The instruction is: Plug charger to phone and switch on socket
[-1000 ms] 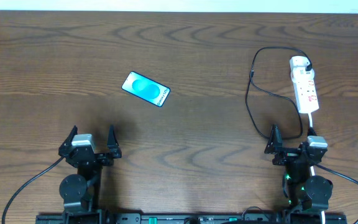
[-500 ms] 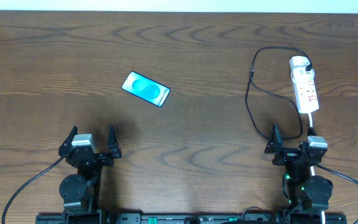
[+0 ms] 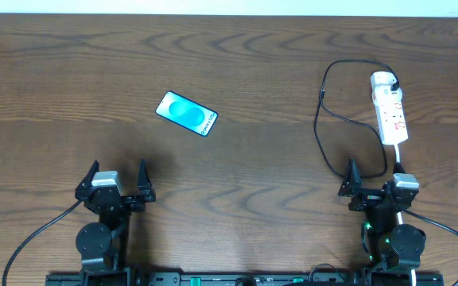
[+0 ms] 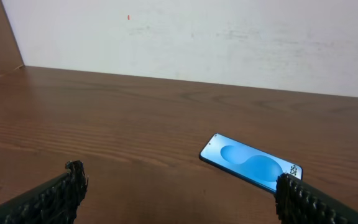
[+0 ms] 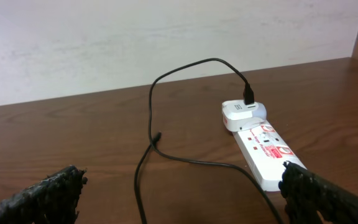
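The phone point(image 3: 186, 114) lies flat on the wooden table, left of centre, with its blue-teal screen up; in the left wrist view it point(image 4: 250, 163) lies ahead and to the right. The white socket point(image 3: 391, 111) lies at the right, with a white adapter point(image 3: 382, 79) plugged in at its far end. The black charger cable point(image 3: 317, 127) loops from the adapter across the table; its connector tip point(image 5: 158, 135) rests on the wood left of the socket point(image 5: 263, 146). My left gripper point(image 3: 118, 167) is open and empty, near the front edge. My right gripper point(image 3: 374, 168) is open and empty, just in front of the cable loop.
The socket's white cord point(image 3: 397, 155) runs from its near end towards my right arm. A pale wall point(image 4: 197, 37) stands behind the table's far edge.
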Action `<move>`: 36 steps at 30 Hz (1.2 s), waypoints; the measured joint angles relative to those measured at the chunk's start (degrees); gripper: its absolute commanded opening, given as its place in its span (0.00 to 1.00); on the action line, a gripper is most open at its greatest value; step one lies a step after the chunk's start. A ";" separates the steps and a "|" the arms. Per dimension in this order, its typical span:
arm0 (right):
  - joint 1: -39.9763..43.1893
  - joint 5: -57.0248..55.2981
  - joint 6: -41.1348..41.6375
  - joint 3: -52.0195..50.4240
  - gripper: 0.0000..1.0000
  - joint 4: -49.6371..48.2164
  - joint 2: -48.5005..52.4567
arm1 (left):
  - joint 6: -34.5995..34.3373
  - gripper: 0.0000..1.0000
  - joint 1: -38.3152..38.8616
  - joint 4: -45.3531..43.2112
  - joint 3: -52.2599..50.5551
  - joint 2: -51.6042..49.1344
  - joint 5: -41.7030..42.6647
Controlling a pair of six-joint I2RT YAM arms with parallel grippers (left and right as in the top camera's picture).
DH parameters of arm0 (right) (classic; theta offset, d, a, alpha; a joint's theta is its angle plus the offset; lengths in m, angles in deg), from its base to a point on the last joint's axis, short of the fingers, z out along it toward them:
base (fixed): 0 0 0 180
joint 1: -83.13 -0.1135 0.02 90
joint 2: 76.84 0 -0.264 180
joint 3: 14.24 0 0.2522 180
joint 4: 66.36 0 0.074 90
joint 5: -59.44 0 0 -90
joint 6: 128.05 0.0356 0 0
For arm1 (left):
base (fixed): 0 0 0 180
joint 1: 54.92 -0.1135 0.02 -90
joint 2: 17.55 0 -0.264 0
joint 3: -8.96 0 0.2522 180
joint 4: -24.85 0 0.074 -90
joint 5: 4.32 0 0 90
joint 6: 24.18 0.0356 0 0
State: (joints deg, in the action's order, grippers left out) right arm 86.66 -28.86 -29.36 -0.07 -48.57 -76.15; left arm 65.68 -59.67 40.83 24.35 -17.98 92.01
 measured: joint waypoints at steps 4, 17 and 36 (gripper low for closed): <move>0.00 0.00 0.00 0.00 0.99 0.00 0.00 | 0.00 0.98 0.00 0.02 0.00 0.00 0.00; 0.00 0.00 0.00 0.00 0.99 0.00 0.00 | 0.00 0.98 0.00 0.00 0.00 0.00 0.00; 0.00 -0.02 0.02 0.00 0.99 0.00 0.00 | 0.02 0.98 0.00 -15.72 -1.27 -0.07 4.96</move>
State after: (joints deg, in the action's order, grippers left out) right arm 86.66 -28.89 -29.34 -0.07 -48.57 -76.15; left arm 65.70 -59.67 25.12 23.08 -18.04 96.97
